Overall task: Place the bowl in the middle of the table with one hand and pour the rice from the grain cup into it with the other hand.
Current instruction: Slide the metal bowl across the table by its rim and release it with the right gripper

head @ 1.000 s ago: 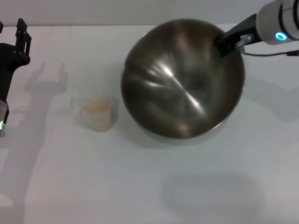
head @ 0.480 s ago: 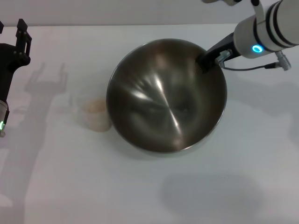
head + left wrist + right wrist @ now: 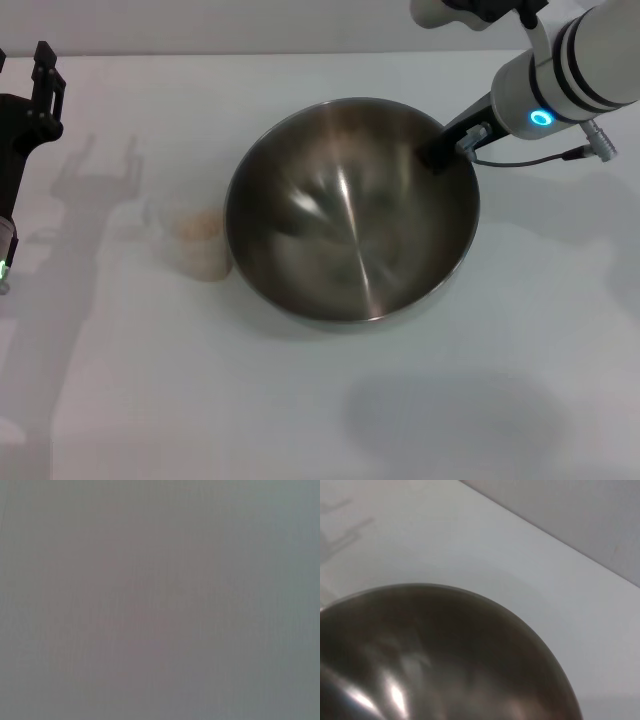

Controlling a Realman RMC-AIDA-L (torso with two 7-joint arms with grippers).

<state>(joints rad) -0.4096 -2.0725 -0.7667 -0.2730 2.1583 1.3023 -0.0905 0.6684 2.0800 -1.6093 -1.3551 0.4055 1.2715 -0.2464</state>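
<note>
The big steel bowl (image 3: 350, 235) sits around the middle of the white table (image 3: 300, 400); whether it rests on the table or hangs just above it I cannot tell. My right gripper (image 3: 438, 153) is shut on the bowl's far right rim. The right wrist view is filled by the bowl (image 3: 445, 655) with the table (image 3: 470, 545) beyond. The clear grain cup (image 3: 193, 243) stands just left of the bowl, its right side hidden by the rim, with beige rice (image 3: 197, 226) inside. My left gripper (image 3: 25, 80) is parked open at the far left edge, well away from the cup.
The left arm's shadow (image 3: 95, 175) falls on the table beside the cup. The left wrist view shows only a flat grey surface. Bare tabletop stretches along the front and to the right of the bowl.
The right arm has carried the bowl left and down toward the table's middle, and the bowl has tilted part of the way back toward level. It now hides part of the cup. The left arm has not moved.
</note>
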